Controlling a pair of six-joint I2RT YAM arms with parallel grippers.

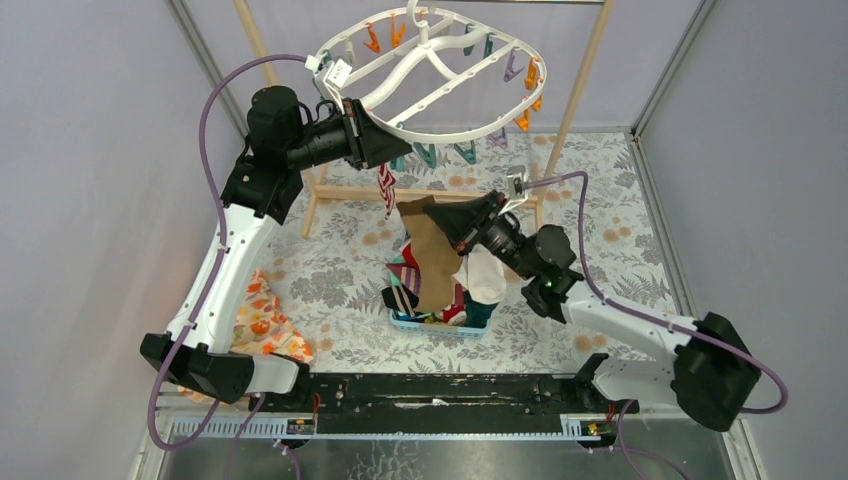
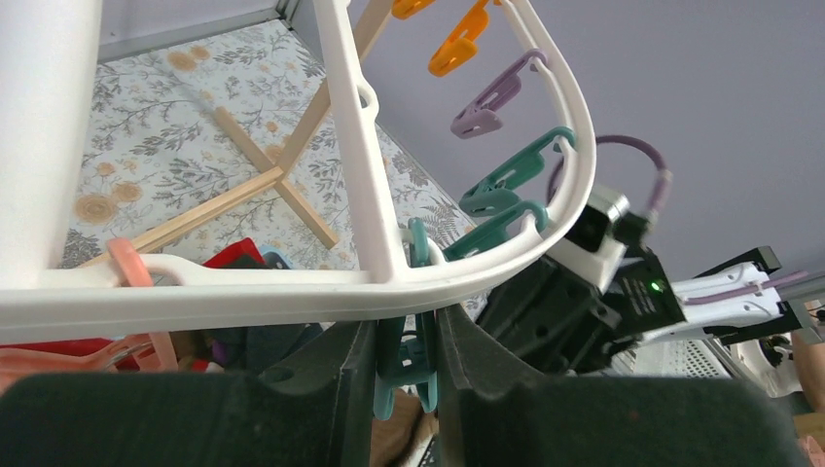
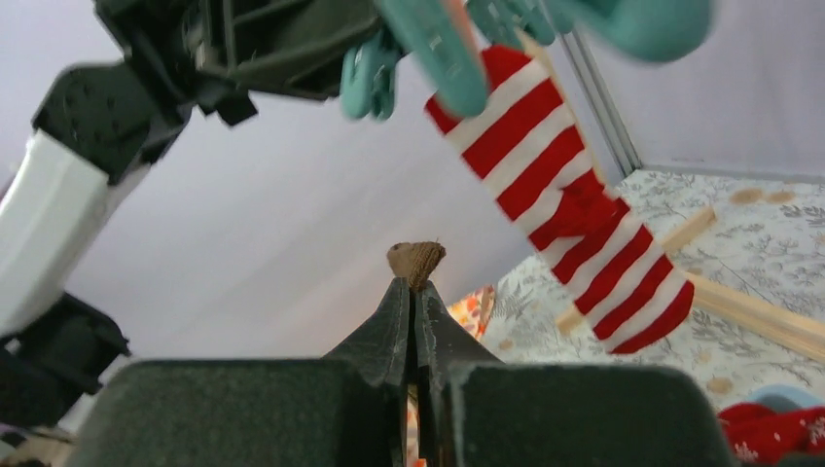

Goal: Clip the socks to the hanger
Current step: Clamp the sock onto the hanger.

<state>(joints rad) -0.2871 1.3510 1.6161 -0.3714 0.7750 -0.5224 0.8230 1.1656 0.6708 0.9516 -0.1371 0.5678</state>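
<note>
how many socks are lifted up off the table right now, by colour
red-and-white striped sock: 1, clipped on the hanger
brown sock: 1, pinched in the right gripper
total: 2

Hanger [image 2: 292,292]: white plastic, smooth, slight sheen.
Teal peg [image 2: 394,377] on the hanger rim: moulded plastic, glossy.
Striped sock [image 3: 574,195] under the hanger: red-and-white knit cloth, matt.
Brown sock [image 1: 432,255] below the hanger: soft cloth, matt, fuzzy at the pinched tip.
Frame [image 2: 243,190] under the hanger: bare pale wood, no visible varnish.
Table cover [image 1: 330,280] beneath the hanger: flower print, matt; cloth or paper, cannot tell.
Left gripper [image 2: 406,333] and right gripper [image 3: 415,290]: black, matt, faintly grainy, plastic-looking.
</note>
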